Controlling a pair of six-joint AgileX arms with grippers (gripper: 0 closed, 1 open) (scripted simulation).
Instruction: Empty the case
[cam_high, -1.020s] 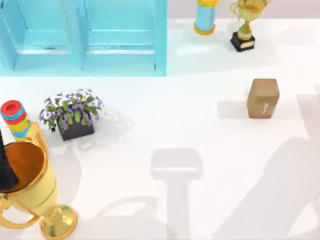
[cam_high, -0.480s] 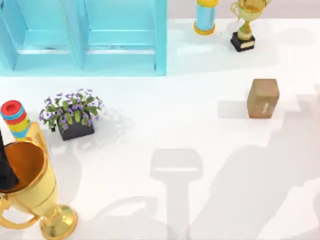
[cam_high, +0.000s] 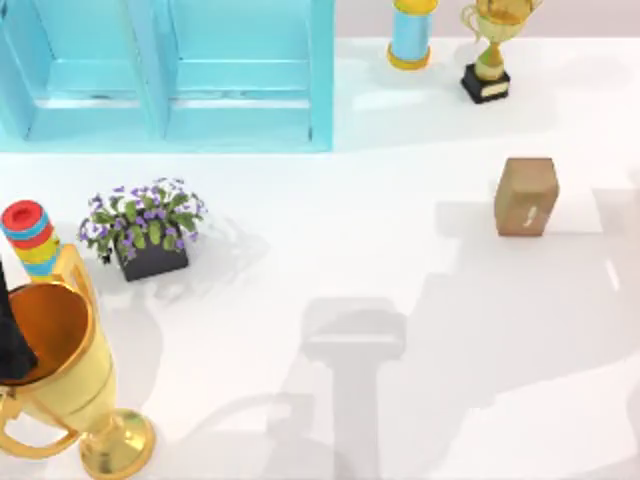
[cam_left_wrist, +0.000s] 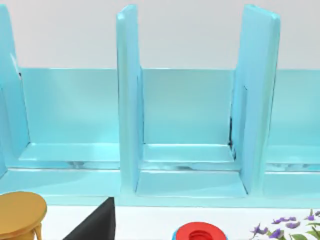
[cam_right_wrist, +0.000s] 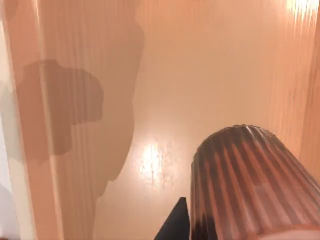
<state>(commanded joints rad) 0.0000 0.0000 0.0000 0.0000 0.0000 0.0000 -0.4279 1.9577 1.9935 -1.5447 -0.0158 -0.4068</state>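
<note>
Flowerpot (cam_high: 148, 238); trophy (cam_high: 60, 370) before case (cam_high: 240, 110)

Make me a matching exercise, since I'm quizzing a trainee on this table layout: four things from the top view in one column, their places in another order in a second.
Things:
1. case
2. brown box
3. flower pot
4. large gold trophy

Places:
A. near-left corner of the table
B. far edge, left half
C. right half, alone on the white surface
D. left half, in front of the case, beside the stack of coloured rings

Pairs: 1-B, 2-C, 3-D, 4-A
</note>
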